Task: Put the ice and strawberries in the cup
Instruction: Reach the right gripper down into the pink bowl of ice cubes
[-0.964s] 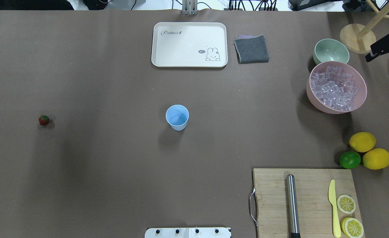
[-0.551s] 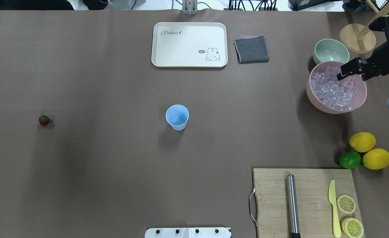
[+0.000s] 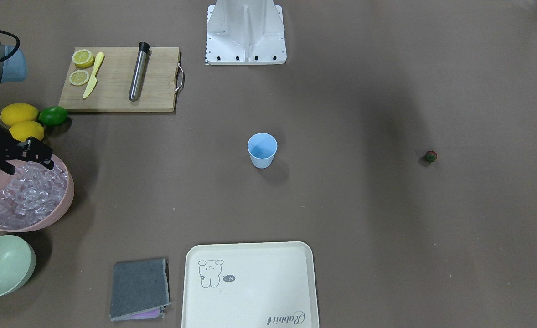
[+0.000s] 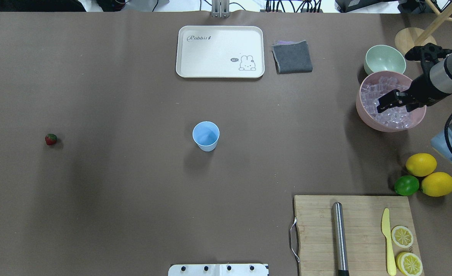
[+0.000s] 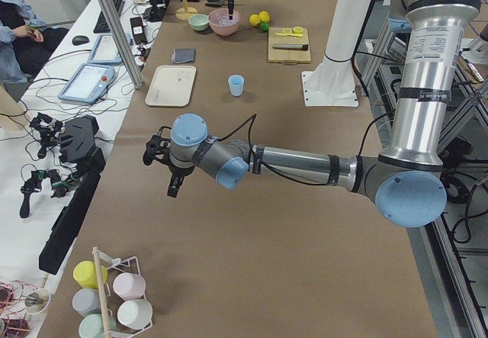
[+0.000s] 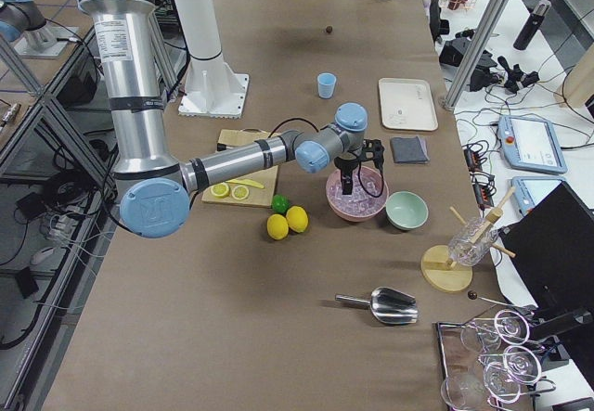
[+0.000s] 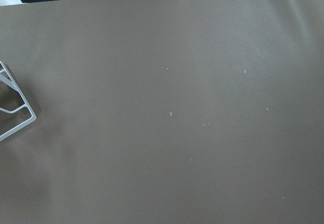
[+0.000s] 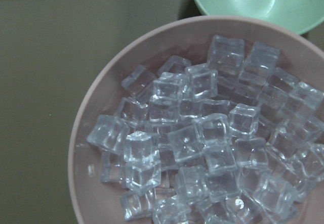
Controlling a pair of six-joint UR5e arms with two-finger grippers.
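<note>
The light blue cup [image 4: 206, 135] stands upright in the middle of the table, nothing visible inside it. Far to its left lies the single red strawberry [image 4: 50, 139]. The ice [image 4: 379, 92] fills a pink bowl [image 4: 366, 115] at the right. My right gripper [image 4: 396, 104] hovers open just above the ice pile, fingers spread and holding nothing; the right wrist view looks straight down on the ice [image 8: 202, 143]. My left gripper [image 5: 169, 172] shows only in the exterior left view, high over bare table, and it is wide open.
A pale green bowl [image 4: 385, 59] sits right behind the pink one, next to a wooden stand [image 4: 414, 42]. Two lemons [image 4: 421, 164] and a lime [image 4: 406, 185] lie in front of it. A cutting board [image 4: 356, 230], tray [image 4: 220, 51] and grey cloth [image 4: 292, 56] border the table.
My right arm came in from the right edge and swung left and forward, until its gripper hung over the ice in the pink bowl. Cup and strawberry have not moved.
</note>
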